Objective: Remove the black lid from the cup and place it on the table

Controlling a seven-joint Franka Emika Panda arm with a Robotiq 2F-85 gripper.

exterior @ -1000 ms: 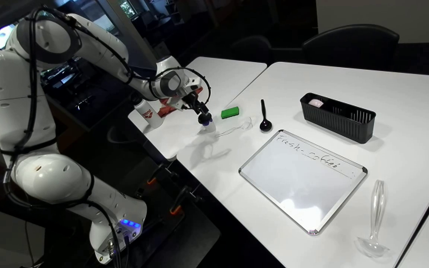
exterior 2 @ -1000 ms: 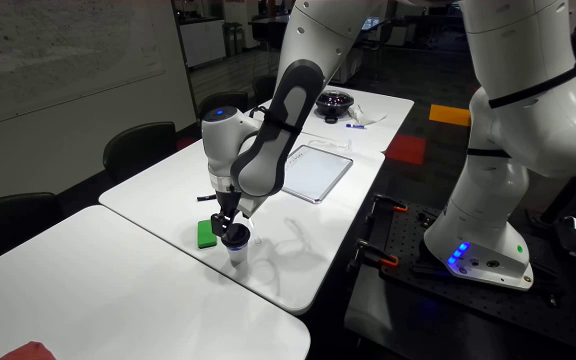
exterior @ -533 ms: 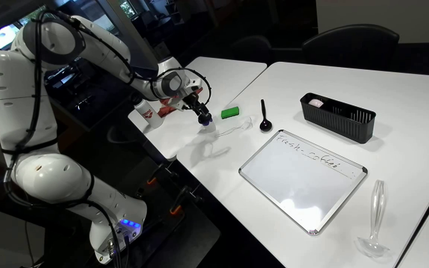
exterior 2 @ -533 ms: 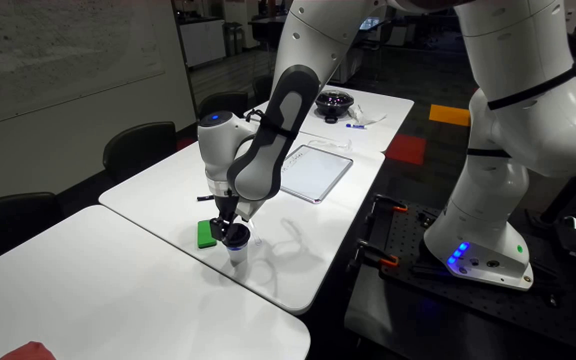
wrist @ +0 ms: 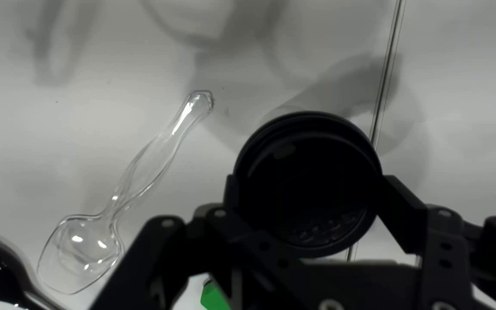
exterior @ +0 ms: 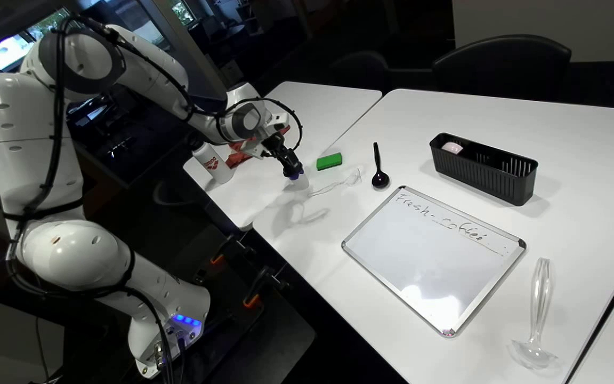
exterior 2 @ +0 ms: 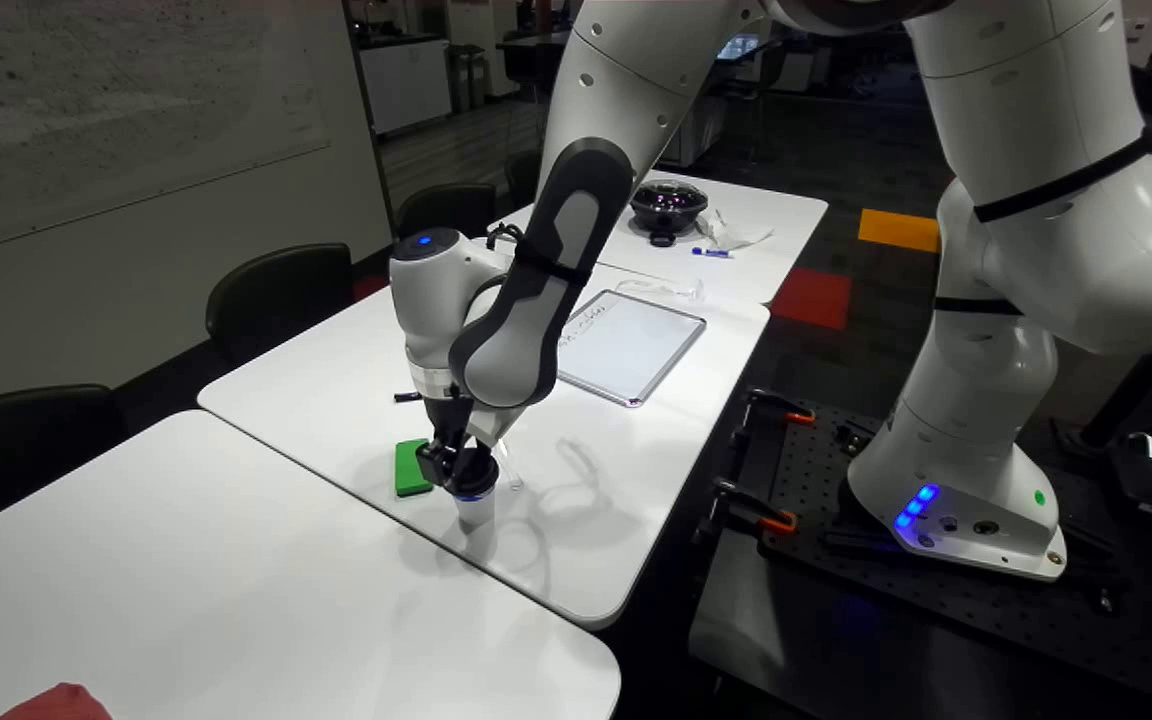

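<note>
finding lid (wrist: 308, 185) on top of cup (exterior 2: 476, 511), not yet removed. finding cup upright on tabletop (exterior: 339, 213), near seam (wrist: 385, 77), with green block (exterior 2: 413, 468) and clear spoon (wrist: 142, 172) close by. spanning lid with pincer (wrist: 309, 183), spread wide, a finger at each side of the rim. seeming to touch lid both sides in wrist view, but not showing any squeeze for certain; not being able to tell whether gripping or only flanking. getting no answer from the exterior views.

probably dealing with a light part: looking like thin molded plastic, stiff across the top, flexing a bit at the skirt. likely feeling slick, so risking a slip with a shallow pinch. preferring a hold on opposite sides of the rim, low and level, squeezing evenly, not pushing on the top face.

expecting a snap fit, so probably needing a slight rocking before pulling straight up. guessing cup as light too, maybe paper and easy to crush, so risking lifting or tipping it along with lid. holding by the rim only, off cup wall. going moderate on force, then setting lid flat on tabletop, steering around clear spoon.
</note>
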